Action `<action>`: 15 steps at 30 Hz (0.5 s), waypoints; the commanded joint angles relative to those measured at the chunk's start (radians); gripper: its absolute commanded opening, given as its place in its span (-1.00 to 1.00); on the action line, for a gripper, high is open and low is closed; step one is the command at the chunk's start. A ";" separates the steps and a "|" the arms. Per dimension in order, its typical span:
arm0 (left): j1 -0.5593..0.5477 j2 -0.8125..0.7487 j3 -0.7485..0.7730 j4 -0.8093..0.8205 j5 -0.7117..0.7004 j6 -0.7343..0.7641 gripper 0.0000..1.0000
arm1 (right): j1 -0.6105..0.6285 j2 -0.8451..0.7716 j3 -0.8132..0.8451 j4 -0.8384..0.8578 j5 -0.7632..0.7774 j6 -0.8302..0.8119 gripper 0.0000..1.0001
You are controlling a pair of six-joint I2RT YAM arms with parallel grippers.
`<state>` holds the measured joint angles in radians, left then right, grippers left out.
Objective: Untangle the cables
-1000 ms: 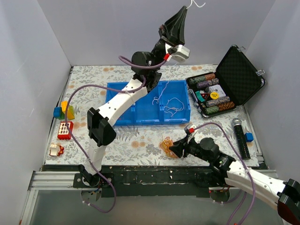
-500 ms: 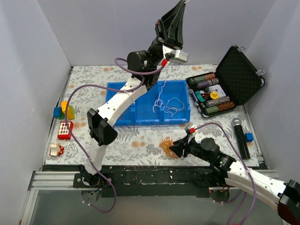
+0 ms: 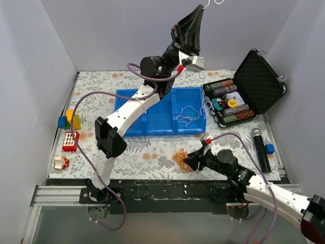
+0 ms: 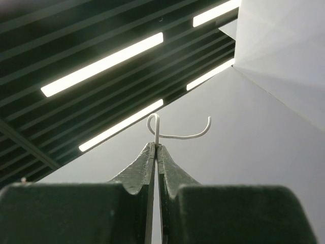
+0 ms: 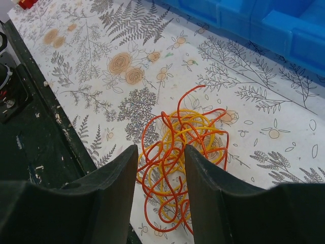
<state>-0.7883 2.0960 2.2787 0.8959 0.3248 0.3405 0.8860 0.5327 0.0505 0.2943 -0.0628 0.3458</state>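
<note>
My left gripper (image 3: 201, 8) is raised high above the table's back, shut on the end of a white cable (image 3: 217, 2). In the left wrist view the white cable (image 4: 179, 135) curls out past the closed tips of the gripper (image 4: 156, 147). More white cable (image 3: 189, 114) lies in the right compartment of the blue bin (image 3: 152, 129). An orange and yellow tangle (image 3: 180, 157) lies on the floral mat near the front. My right gripper (image 3: 188, 163) is open just beside it. In the right wrist view the tangle (image 5: 189, 133) lies between and ahead of the gripper (image 5: 160, 157).
An open black case (image 3: 264, 81) with poker chips stands at the right. A microphone (image 3: 260, 147) and a small blue block (image 3: 269, 148) lie in front of it. Toy blocks (image 3: 70, 121), a red toy (image 3: 70, 140) and a small toy (image 3: 61, 162) sit at the left edge.
My left gripper swung a little left, then back to the right, staying high. The hanging white strand over the bin shifted to the right. The right gripper and the tangle have not moved.
</note>
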 commanded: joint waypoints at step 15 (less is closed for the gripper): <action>0.021 0.002 0.022 -0.005 -0.063 0.034 -1.00 | 0.004 -0.019 -0.015 0.040 0.014 0.018 -0.02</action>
<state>-0.7807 2.0956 2.1662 0.8894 0.2890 0.3546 0.8860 0.5186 0.0502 0.2943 -0.0578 0.3622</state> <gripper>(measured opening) 0.018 0.492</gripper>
